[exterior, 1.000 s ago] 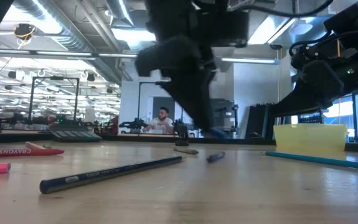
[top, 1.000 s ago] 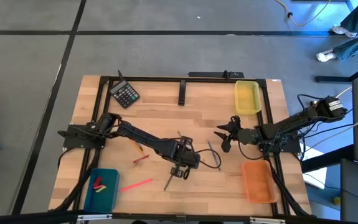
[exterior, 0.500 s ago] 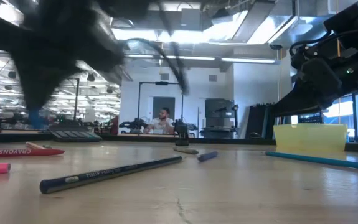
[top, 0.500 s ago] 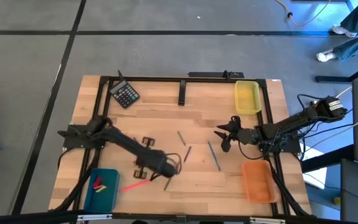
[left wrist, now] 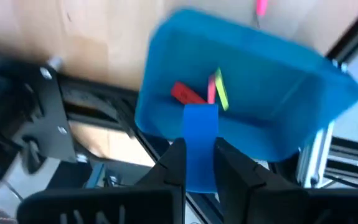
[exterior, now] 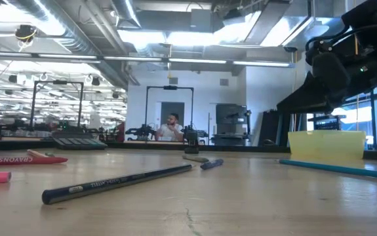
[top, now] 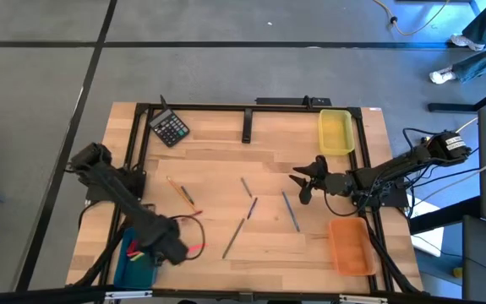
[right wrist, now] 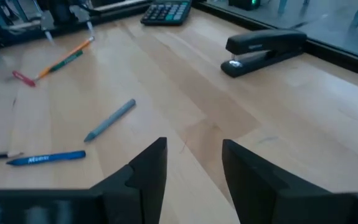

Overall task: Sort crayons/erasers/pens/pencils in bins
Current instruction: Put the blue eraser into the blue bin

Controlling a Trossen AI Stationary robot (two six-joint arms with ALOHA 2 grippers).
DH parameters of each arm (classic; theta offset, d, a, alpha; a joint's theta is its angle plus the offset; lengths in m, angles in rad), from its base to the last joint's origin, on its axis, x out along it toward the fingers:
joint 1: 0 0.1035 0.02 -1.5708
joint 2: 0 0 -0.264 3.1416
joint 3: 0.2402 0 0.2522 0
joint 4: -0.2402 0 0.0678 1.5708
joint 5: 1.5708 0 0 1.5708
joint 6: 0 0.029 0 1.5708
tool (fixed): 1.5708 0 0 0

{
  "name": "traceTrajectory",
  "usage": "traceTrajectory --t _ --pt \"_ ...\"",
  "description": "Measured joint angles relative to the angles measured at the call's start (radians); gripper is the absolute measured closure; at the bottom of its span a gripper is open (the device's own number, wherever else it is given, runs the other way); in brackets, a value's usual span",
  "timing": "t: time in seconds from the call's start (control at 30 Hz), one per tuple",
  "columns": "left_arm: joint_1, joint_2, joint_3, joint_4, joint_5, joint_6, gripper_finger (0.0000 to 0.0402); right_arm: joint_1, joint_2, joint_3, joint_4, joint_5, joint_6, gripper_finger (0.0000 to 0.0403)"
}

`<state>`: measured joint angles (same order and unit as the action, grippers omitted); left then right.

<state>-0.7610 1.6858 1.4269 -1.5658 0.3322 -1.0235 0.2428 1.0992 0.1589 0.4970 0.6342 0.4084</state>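
Left gripper [left wrist: 194,163] swung over teal bin [left wrist: 303,124] | jaws grasping blue eraser [left wrist: 200,146] | right jaws parted, empty

Three bins: teal [top: 134,262], yellow [top: 335,133], orange [top: 350,246]. One calculator [top: 170,128], one stapler [right wrist: 264,48], one blue eraser [left wrist: 200,146].

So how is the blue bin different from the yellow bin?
The blue bin sits at the table's near left corner; the yellow bin sits at the far right. The blue bin has a few bright pieces in it, while the yellow bin looks empty. The left gripper holds a blue block over the blue bin; nothing hangs over the yellow bin. Both are shallow rectangular trays.
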Motion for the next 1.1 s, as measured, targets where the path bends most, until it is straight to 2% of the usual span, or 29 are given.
traceTrajectory --t 0.13,0.23,0.4,0.47,0.67,0.83,1.1 --pt "-0.074 0.0 -0.014 0.071 -0.005 -0.07 0.0357 0.0 0.0 0.0 0.009 0.0 0.001 0.0246" --pt "-0.1 0.001 -0.104 0.231 0.006 -0.106 0.0357 0.0 0.0 0.0 0.01 0.006 0.006 0.0246" --pt "-0.122 0.003 -0.317 0.468 0.216 -0.111 0.0357 0.0 0.0 0.0 0.016 0.05 0.029 0.0246" --pt "-0.12 0.003 -0.364 0.5 0.241 -0.118 0.0357 0.0 0.0 0.0 0.016 0.071 0.032 0.0246" --pt "-0.109 0.003 -0.411 0.511 0.219 -0.12 0.0351 -0.001 0.0 0.0 0.067 0.158 0.059 0.0246" --pt "-0.098 0.003 -0.411 0.505 0.152 -0.12 0.0323 -0.001 0.0 0.0 0.107 0.158 0.032 0.0246" --pt "-0.083 -0.005 -0.411 0.466 0.159 -0.119 0.0265 -0.001 0.0 0.016 0.122 0.09 0.01 0.0246"
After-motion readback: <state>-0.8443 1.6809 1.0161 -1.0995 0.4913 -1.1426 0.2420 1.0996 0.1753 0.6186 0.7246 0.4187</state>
